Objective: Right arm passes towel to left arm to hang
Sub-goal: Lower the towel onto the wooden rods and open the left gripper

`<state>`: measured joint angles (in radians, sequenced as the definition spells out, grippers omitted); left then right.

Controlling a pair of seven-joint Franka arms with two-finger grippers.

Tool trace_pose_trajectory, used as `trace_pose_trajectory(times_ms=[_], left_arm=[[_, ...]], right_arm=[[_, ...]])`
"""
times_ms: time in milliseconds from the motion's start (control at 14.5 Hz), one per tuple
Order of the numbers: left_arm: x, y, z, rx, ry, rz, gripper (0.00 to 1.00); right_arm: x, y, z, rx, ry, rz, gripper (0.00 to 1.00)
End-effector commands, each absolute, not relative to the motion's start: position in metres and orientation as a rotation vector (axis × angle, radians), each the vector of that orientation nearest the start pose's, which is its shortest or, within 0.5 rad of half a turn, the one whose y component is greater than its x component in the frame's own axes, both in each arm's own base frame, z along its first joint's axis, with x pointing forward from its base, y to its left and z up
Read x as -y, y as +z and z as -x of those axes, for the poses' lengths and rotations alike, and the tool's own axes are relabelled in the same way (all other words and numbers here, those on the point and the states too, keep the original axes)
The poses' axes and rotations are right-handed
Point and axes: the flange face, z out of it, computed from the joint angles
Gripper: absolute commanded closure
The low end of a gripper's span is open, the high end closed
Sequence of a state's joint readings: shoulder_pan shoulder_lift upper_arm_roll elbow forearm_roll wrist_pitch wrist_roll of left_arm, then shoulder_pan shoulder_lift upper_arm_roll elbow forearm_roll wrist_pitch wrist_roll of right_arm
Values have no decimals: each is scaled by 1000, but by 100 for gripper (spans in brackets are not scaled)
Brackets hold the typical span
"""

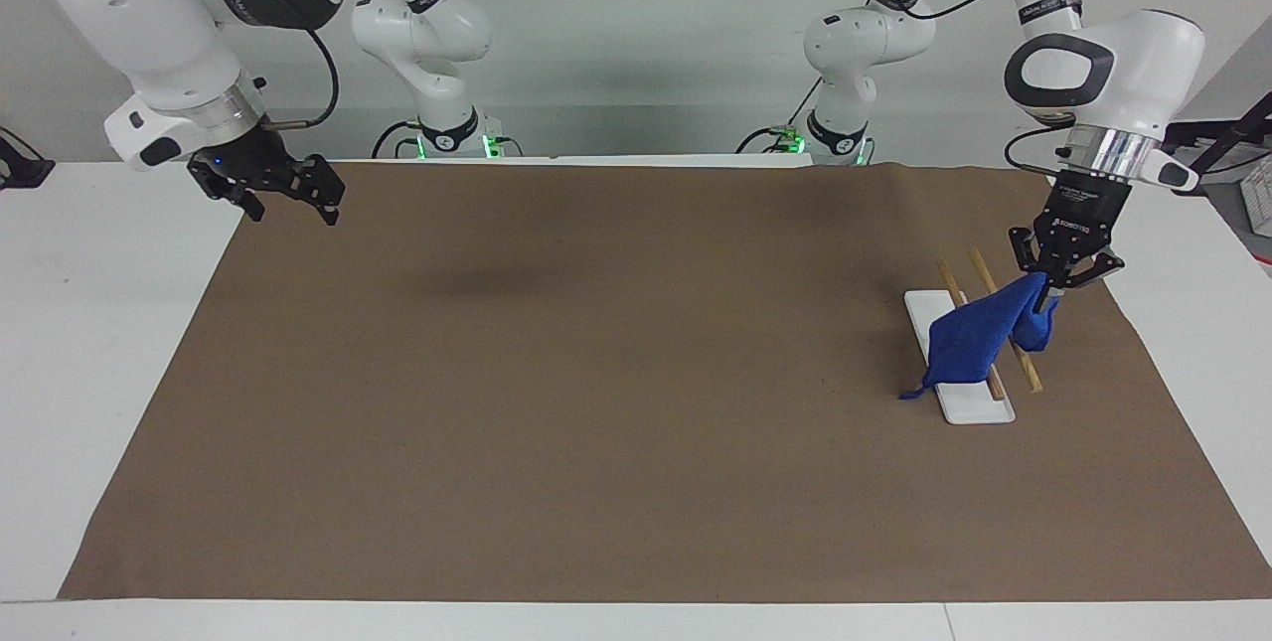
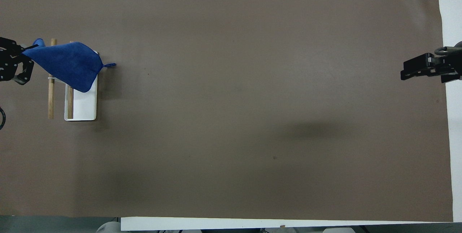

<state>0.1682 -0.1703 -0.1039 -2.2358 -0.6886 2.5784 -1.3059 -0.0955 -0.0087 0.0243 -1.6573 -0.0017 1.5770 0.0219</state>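
The bright blue towel (image 1: pixel 976 335) (image 2: pixel 68 65) lies draped across the two wooden rods (image 1: pixel 1026 365) (image 2: pixel 51 99) of a small rack with a white base (image 1: pixel 972 404) (image 2: pixel 86 104). One upper corner of it is pinched in my left gripper (image 1: pixel 1043 291) (image 2: pixel 26 53), which is shut on it just past the outer rod. The towel's loop corner (image 1: pixel 909 393) (image 2: pixel 110 65) hangs low on the side toward the table's middle. My right gripper (image 1: pixel 296 212) (image 2: pixel 407 74) waits open and empty above the mat's edge at the right arm's end.
A brown mat (image 1: pixel 596 373) covers most of the white table (image 1: pixel 89 323). The rack stands on the mat near the left arm's end.
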Motion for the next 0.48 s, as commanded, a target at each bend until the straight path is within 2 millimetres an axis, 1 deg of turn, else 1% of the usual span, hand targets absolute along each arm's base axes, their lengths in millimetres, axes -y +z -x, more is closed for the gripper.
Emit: trace_pose_trajectory(times_ms=[0,69,138,276,414], left_arm=[[-47,501,-528,-1849,244,-1606,100],[-51,502,-527,-1808,272,-1657,100],[-59,501,-527,-1780,298,-1696,100],[-61,501,-526,-1681,344,-1812,100],[-76,500,-524,-1605,405,-1896,100]], right_arm=[[41,594,-545,-149,118,3140,1],[42,594,-545,-152,118,3140,1],[45,595,-544,-161,116,3140,1],[48,594,-544,-171,118,3139,1],[57,595,-543,-195,116,3137,1]])
